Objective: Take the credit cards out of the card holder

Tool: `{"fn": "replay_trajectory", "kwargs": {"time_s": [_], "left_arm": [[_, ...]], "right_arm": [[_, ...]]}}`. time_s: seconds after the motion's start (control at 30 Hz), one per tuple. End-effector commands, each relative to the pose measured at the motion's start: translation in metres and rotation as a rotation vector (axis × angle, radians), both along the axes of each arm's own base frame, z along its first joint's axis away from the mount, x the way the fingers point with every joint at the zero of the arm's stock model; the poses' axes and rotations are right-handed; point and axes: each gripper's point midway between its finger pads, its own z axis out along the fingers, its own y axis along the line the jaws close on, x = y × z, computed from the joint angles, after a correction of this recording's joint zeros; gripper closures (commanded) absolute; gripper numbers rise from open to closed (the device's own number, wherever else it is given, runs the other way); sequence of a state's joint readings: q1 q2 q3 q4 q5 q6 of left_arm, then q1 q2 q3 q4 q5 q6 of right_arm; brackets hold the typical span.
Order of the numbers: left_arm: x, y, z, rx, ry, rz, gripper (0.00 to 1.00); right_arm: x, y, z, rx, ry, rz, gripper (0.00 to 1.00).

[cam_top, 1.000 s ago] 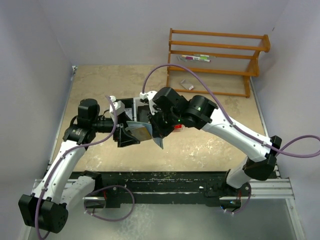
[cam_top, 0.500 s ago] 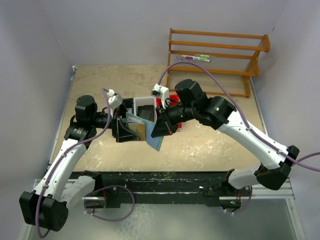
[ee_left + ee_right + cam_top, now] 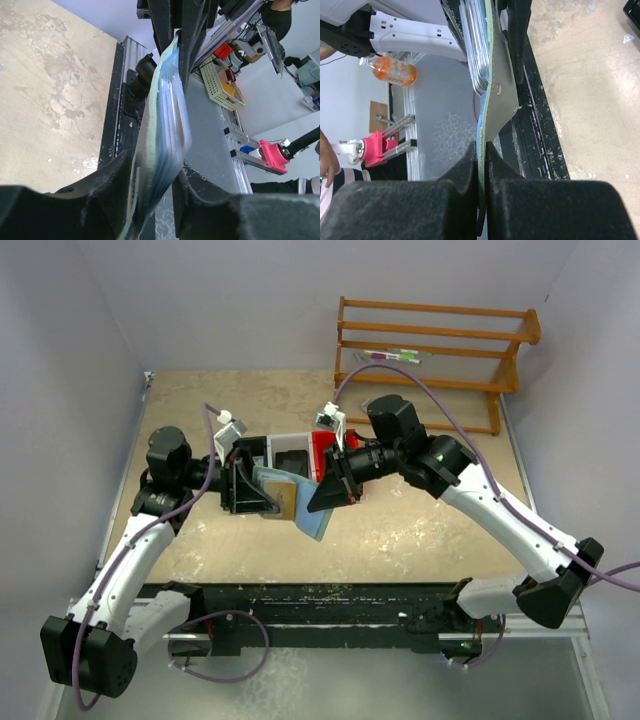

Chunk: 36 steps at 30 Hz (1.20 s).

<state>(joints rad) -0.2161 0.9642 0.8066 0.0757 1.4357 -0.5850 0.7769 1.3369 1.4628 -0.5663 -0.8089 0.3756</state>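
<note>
Right end effector (image 3: 320, 502) pinches the card holder (image 3: 312, 522); credit cards (image 3: 283, 498) protrude.

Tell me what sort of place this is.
Probably a robotics lab cell: left arm and right arm bolted to a metal rail, plain walls boxing in the table, a wooden rack behind.

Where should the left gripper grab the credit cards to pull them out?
Pinch the credit cards across their flat faces at the end sticking out of the card holder, approaching from opposite the right gripper, which clamps the holder's flap.
</note>
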Motion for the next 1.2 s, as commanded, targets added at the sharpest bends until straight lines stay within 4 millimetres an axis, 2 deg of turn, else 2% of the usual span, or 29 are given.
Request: {"fn": "replay_trajectory", "kwargs": {"time_s": [0.0, 0.07, 0.1, 0.23, 0.27, 0.37, 0.43, 0.47, 0.5, 0.53, 0.57, 0.63, 0.7, 0.73, 0.8, 0.9, 1.0, 1.07, 1.17], "left_arm": [[-0.003, 0.001, 0.023, -0.014, 0.002, -0.012, 0.70], [0.002, 0.000, 0.024, -0.011, 0.039, 0.012, 0.91], [0.005, -0.001, 0.025, -0.009, 0.057, 0.026, 0.95], [0.009, -0.001, 0.029, -0.008, 0.076, 0.045, 0.94], [0.009, -0.001, 0.029, -0.007, 0.078, 0.052, 0.94], [0.013, -0.002, 0.029, 0.008, 0.090, 0.074, 0.94], [0.017, -0.002, 0.028, 0.026, 0.087, 0.093, 0.93], [0.020, -0.001, 0.026, 0.040, 0.087, 0.105, 0.93], [0.023, -0.001, 0.024, 0.056, 0.086, 0.120, 0.93], [0.027, -0.001, 0.021, 0.072, 0.089, 0.132, 0.93], [0.029, 0.000, 0.016, 0.094, 0.097, 0.142, 0.93], [0.037, 0.002, 0.010, 0.134, 0.102, 0.174, 0.93], [0.047, 0.005, 0.003, 0.175, 0.103, 0.214, 0.93], [0.054, 0.007, -0.002, 0.200, 0.106, 0.241, 0.93], [0.066, 0.012, -0.015, 0.264, 0.120, 0.293, 0.94], [0.082, 0.018, -0.027, 0.329, 0.148, 0.337, 0.94], [0.088, 0.022, -0.031, 0.345, 0.201, 0.341, 0.94], [0.089, 0.024, -0.029, 0.335, 0.226, 0.332, 0.94], [0.089, 0.027, -0.022, 0.308, 0.220, 0.325, 0.94]], "right_arm": [[-0.003, 0.003, 0.030, 0.134, -0.074, 0.056, 1.00], [-0.001, 0.003, 0.028, 0.136, -0.084, 0.054, 1.00], [0.001, 0.002, 0.027, 0.133, -0.088, 0.050, 0.95], [0.015, -0.003, 0.017, 0.100, -0.099, 0.008, 0.60], [0.023, -0.005, 0.014, 0.084, -0.107, -0.024, 0.55], [0.066, -0.022, -0.002, -0.042, -0.154, -0.232, 0.39], [0.097, -0.043, -0.008, -0.150, -0.223, -0.404, 0.33], [0.113, -0.055, -0.005, -0.192, -0.273, -0.508, 0.27], [0.132, -0.073, 0.001, -0.232, -0.331, -0.649, 0.16], [0.140, -0.085, 0.010, -0.234, -0.368, -0.735, 0.04], [0.141, -0.094, 0.027, -0.195, -0.406, -0.795, 0.00], [0.136, -0.101, 0.056, -0.075, -0.437, -0.856, 0.00], [0.123, -0.099, 0.083, 0.082, -0.464, -0.851, 0.00], [0.116, -0.093, 0.099, 0.181, -0.480, -0.822, 0.00], [0.097, -0.076, 0.109, 0.293, -0.452, -0.705, 0.05], [0.081, -0.041, 0.098, 0.333, -0.326, -0.506, 0.19], [0.068, -0.006, 0.082, 0.398, -0.186, -0.294, 0.24], [0.063, 0.006, 0.066, 0.404, -0.093, -0.221, 0.29], [0.062, 0.015, 0.062, 0.462, -0.041, -0.170, 0.34]]}}
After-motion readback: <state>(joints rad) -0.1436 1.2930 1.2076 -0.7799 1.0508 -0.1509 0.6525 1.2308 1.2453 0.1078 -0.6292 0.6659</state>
